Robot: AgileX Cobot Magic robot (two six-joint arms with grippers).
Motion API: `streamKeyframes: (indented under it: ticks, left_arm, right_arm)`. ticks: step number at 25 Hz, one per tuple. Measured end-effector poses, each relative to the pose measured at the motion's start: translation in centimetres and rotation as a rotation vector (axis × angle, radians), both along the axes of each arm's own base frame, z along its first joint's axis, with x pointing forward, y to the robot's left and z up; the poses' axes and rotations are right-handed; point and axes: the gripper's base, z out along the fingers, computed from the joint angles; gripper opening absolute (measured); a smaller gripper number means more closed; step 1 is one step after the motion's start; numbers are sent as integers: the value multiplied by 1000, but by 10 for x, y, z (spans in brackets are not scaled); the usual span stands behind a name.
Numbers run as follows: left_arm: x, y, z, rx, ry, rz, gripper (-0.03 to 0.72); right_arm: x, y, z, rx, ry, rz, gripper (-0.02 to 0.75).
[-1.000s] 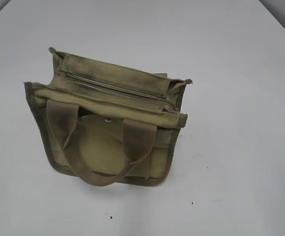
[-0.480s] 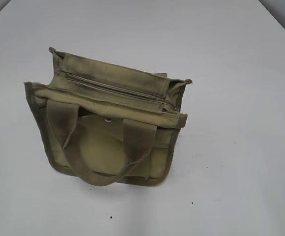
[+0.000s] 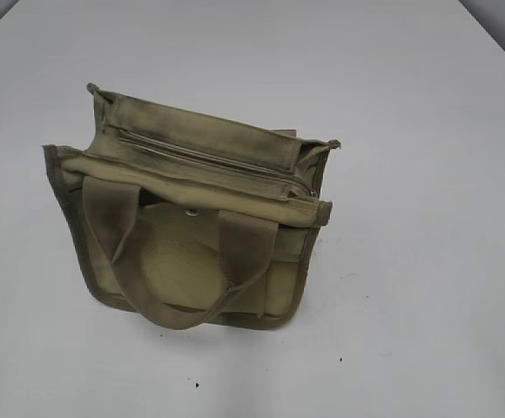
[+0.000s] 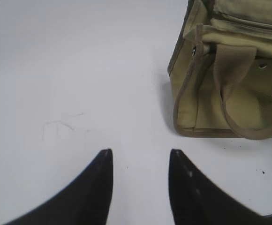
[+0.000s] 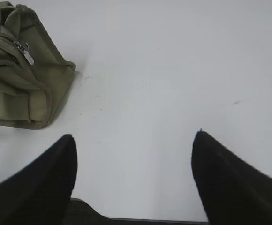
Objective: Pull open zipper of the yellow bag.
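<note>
Khaki-yellow canvas tote bag (image 3: 191, 226): soft, light, likely to slide on the white desk (image 3: 427, 261). Olive-tan zipper (image 3: 213, 161): grasp silver pull tab (image 5: 28, 56). Both grippers' fingers apart, empty.

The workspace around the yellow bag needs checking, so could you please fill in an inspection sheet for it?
Surface: white table, a few small dark specks and faint scuffs.
Job's things: yellow bag on the table, loop handles toward the camera; zipper runs along its top and looks closed, silver pull tab at its right end.
Clutter: nothing seen.
Grippers: left tool open, over bare table left of the bag; right tool wide open, over bare table right of it. Neither touches the bag.
Cables: nothing seen.
Surroundings: darker strips past the table's far corners.
</note>
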Motion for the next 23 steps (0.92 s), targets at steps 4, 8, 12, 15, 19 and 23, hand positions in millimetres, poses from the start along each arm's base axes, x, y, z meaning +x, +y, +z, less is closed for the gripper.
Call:
streamKeyframes:
  ticks: [4,8,12,15,19,23]
  left_arm:
    - [0,0,0,0,0,-3,309]
    - [0,0,0,0,0,-4,309]
    - [0,0,0,0,0,-5,309]
    - [0,0,0,0,0,-5,309]
    - [0,0,0,0,0,-24,309]
    - [0,0,0,0,0,-28,309]
  right_arm:
    - [0,0,0,3,-2,1,586]
    - [0,0,0,4,-2,2,586]
    - [0,0,0,4,-2,2,586]
    - [0,0,0,4,-2,2,586]
    - [0,0,0,4,-2,2,586]
    - [0,0,0,4,-2,2,586]
